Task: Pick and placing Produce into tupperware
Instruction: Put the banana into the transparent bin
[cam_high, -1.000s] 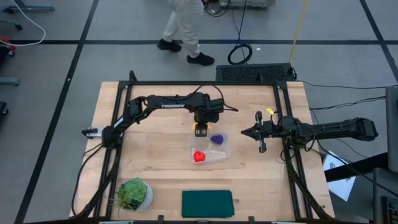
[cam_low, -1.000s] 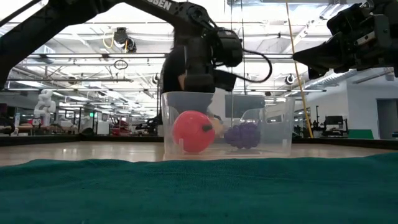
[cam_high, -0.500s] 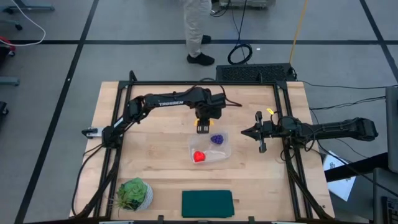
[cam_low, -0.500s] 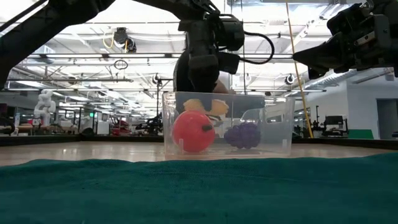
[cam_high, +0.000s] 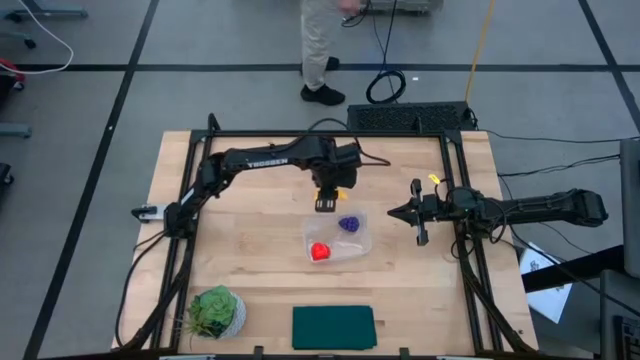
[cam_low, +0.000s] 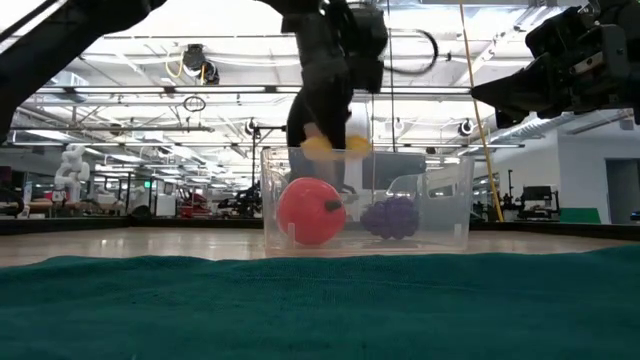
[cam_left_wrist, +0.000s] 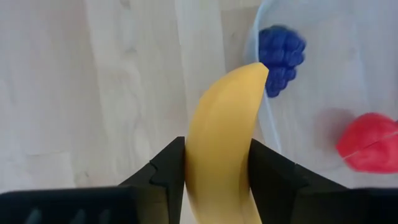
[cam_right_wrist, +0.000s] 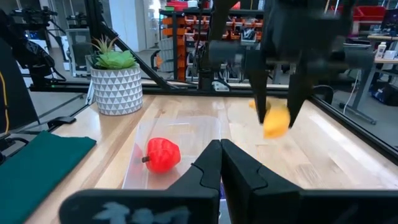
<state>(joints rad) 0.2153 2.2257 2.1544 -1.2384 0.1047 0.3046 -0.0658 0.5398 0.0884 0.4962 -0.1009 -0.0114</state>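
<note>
- Nearest the table's front edge lie a dark green flat cloth (cam_high: 333, 326) and a leafy potted plant (cam_high: 213, 311).
- Mid-table, the clear plastic rectangular tupperware (cam_high: 360, 243) holds the red round fruit (cam_high: 319, 251) and the purple grape cluster (cam_high: 349, 224).
- Just beyond its far rim, the left gripper (cam_high: 326, 201) clamps the yellow curved banana (cam_left_wrist: 224, 149), long axis running roughly along the rim.
- Far right, the right gripper (cam_high: 399, 212) waits, fingers closed and empty.

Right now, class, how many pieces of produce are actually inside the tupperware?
2: the red fruit and the grapes lie in the tupperware. The banana is outside it, held in the left gripper.
</note>
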